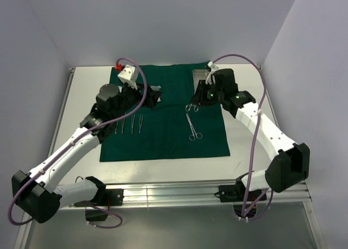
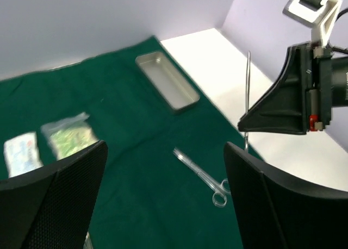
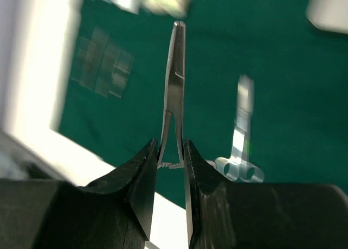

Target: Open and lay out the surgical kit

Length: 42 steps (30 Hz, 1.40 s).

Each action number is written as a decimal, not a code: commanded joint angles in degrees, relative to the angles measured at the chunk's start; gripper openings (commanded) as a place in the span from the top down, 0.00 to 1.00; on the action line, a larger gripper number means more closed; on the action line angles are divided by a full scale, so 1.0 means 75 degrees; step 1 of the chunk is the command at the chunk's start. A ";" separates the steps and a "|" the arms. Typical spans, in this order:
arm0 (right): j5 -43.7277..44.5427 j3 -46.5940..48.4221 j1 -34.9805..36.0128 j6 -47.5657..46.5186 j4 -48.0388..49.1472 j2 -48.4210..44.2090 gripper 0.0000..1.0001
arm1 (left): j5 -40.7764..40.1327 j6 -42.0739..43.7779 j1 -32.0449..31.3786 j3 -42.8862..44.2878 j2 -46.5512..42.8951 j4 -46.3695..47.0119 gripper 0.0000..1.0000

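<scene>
Both arms reach forward from the near edge over the green cloth [image 1: 168, 140], which lies spread flat on the white tabletop [image 1: 239, 165].

The left arm stretches diagonally over the cloth's left part. The left gripper [image 2: 165, 151] is spread wide with nothing between its fingers. Below it we see two pale packets [image 2: 69, 135] side by side on the cloth.

The right arm bends in from the right, elbow out, wrist turned toward the middle. The right gripper [image 3: 169, 145] is pinched narrow on the handle end of a slim steel clamp [image 3: 175, 69], whose closed tips point straight away from the fingers.

A second clamp [image 1: 193, 127] lies flat on the cloth just nearer than the right gripper. The steel tray [image 2: 167, 80] sits at the cloth's far right corner. A row of slim tools [image 1: 130, 124] lies on the left half, beside the left forearm.
</scene>
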 commanded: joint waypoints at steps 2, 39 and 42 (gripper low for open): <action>0.0382 0.0165 -0.0345 -0.1739 -0.1541 0.0725 1.00 | 0.1081 0.0216 0.0708 0.0940 0.0351 -0.2508 0.07; 0.1295 0.5532 0.2465 0.0849 -0.3429 0.6280 1.00 | 0.2453 -0.0955 0.3933 0.0836 0.1220 -0.3203 0.01; 0.1424 0.5696 0.2513 0.0908 -0.3488 0.6574 1.00 | 0.2500 -0.1014 0.3980 0.0730 0.1173 -0.3145 0.01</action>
